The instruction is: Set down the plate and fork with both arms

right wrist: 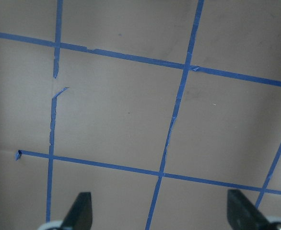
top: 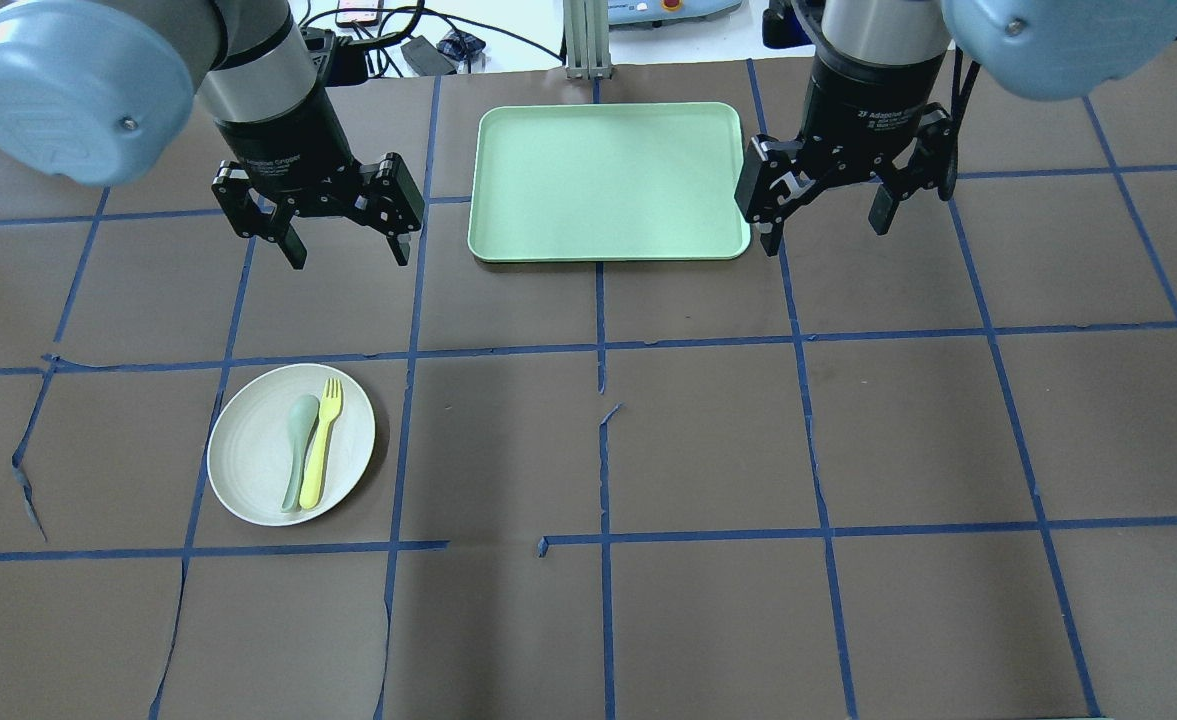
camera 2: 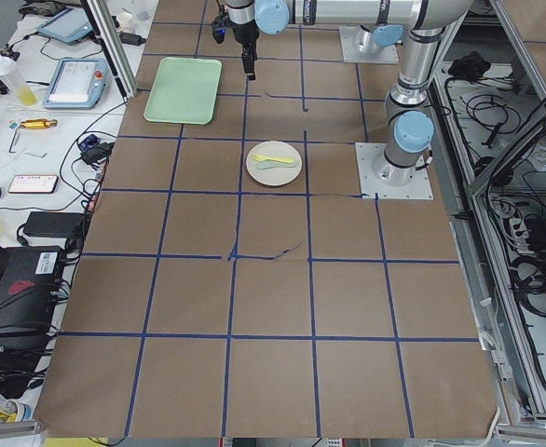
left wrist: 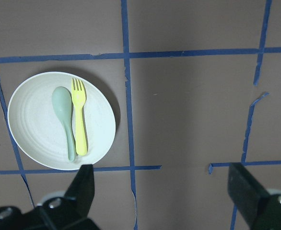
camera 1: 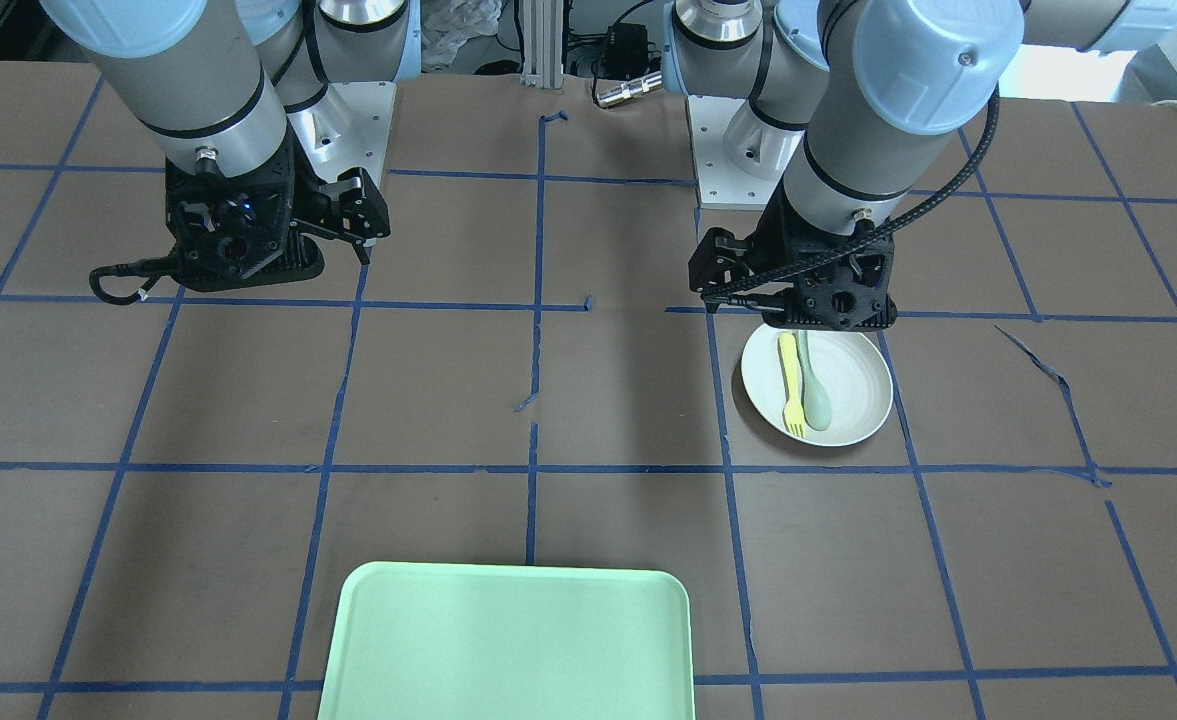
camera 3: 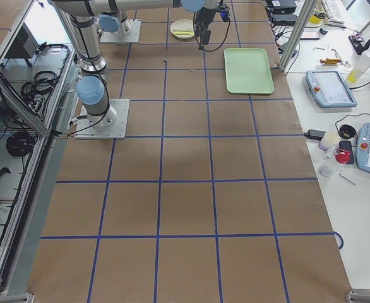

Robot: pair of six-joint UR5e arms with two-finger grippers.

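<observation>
The off-white plate (top: pixel 248 465) lies on the table on my left side. The yellow fork (top: pixel 320 445) lies on it, beside a pale grey-green spoon (top: pixel 298 450). The left wrist view shows the plate (left wrist: pixel 32 127), the fork (left wrist: pixel 79 120) and the spoon (left wrist: pixel 64 115) below. My left gripper (top: pixel 346 240) hangs open and empty above the table, beside the plate, touching nothing; its fingers frame the left wrist view (left wrist: pixel 162 191). My right gripper (top: pixel 826 228) is open and empty, high beside the tray's right edge, over bare table in the right wrist view (right wrist: pixel 159 211).
A rectangular light-green tray (top: pixel 608 180) lies at the table's far middle, between the two grippers, with nothing on it. Blue tape lines grid the brown table (top: pixel 708 440). Benches with tablets and tools stand beyond the table's far edge (camera 3: pixel 336 88).
</observation>
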